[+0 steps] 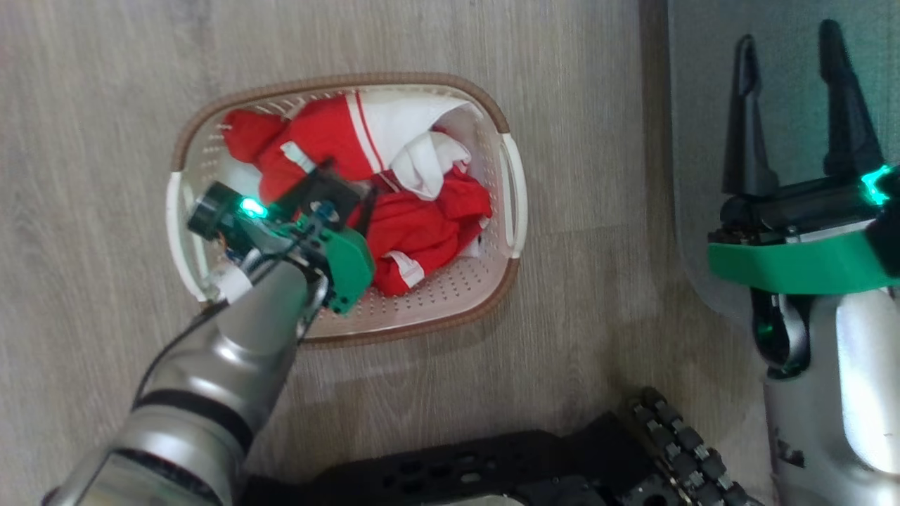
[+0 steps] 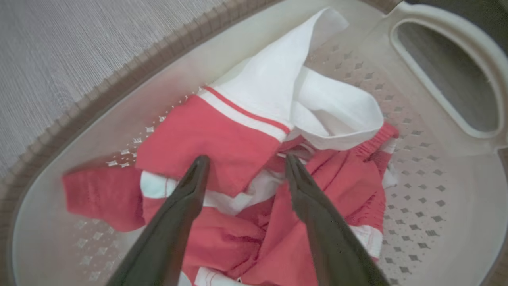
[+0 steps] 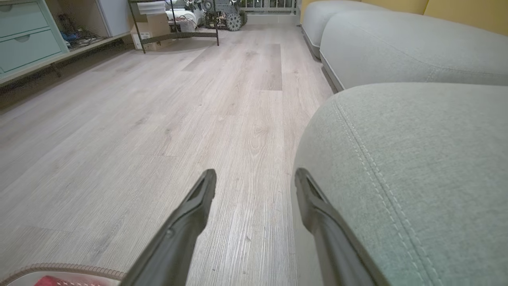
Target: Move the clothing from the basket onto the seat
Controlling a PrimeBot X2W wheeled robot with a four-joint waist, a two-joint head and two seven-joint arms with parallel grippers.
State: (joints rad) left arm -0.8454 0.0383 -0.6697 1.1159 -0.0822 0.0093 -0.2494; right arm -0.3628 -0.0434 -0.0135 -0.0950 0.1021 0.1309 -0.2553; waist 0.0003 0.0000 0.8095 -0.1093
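Note:
The clothing (image 1: 422,225), a bright red and white heap, lies in the oval cream basket (image 1: 422,330) on the floor. My left gripper (image 1: 344,204) reaches down into the basket. In the left wrist view its open fingers (image 2: 244,159) straddle a red fold of the clothing (image 2: 214,135) with nothing pinched, and the basket wall (image 2: 79,107) curves around them. My right gripper (image 1: 787,42) stands open and empty at the edge of the grey-green seat (image 1: 703,140). The right wrist view has it (image 3: 254,174) beside the seat (image 3: 416,159), with the basket rim (image 3: 59,268) at the bottom left.
Pale wood floor (image 1: 105,140) surrounds the basket. My dark wheeled base (image 1: 492,464) sits at the bottom. Further sofa cushions (image 3: 397,47) extend beyond the seat. Teal drawers (image 3: 24,43) and a metal rack (image 3: 174,24) stand far across the room.

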